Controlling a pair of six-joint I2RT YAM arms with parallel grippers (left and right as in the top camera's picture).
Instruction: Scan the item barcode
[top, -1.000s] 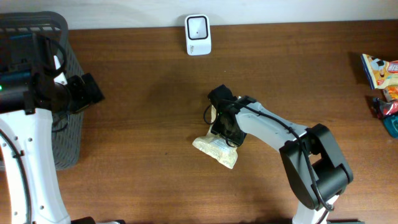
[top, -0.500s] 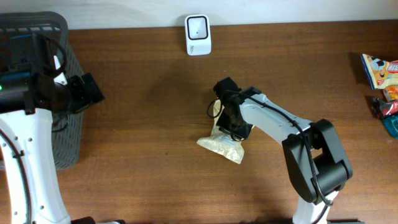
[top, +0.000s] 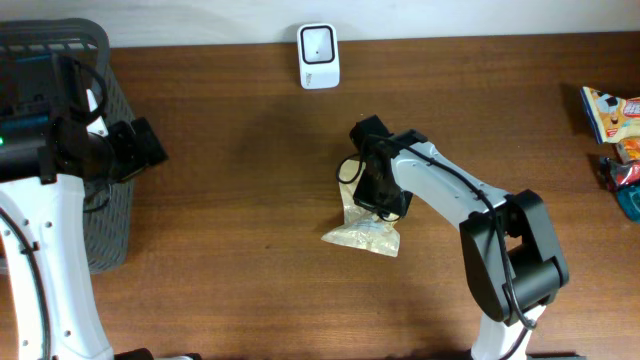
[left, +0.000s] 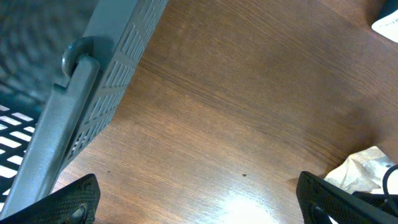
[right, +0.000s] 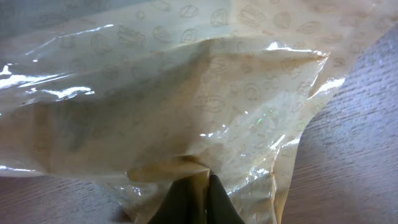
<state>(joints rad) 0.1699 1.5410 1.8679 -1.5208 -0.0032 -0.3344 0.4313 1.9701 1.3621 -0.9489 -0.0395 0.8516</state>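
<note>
The item, a crinkled cream plastic-wrapped packet (top: 363, 237), lies near the middle of the wooden table. My right gripper (top: 373, 205) reaches down onto its middle. In the right wrist view the packet (right: 186, 99) fills the frame and the gripper (right: 206, 194) is shut, pinching a fold of its wrapper between the dark fingertips. No barcode shows on the visible face. A white scanner (top: 318, 42) stands at the table's far edge. My left gripper (top: 148, 143) hovers open and empty at the left beside the basket; its wrist view catches the packet's corner (left: 364, 169) past the wide-apart gripper (left: 199, 205).
A grey mesh basket (top: 108, 210) takes up the left side, its rim (left: 93, 93) close to the left wrist camera. Several colourful snack packets (top: 610, 112) lie at the right edge of the table.
The right gripper's jaws closed onto the packet's wrapper. The gripper and packet shifted slightly right, and the packet swung round beneath it. The left arm stayed still.
</note>
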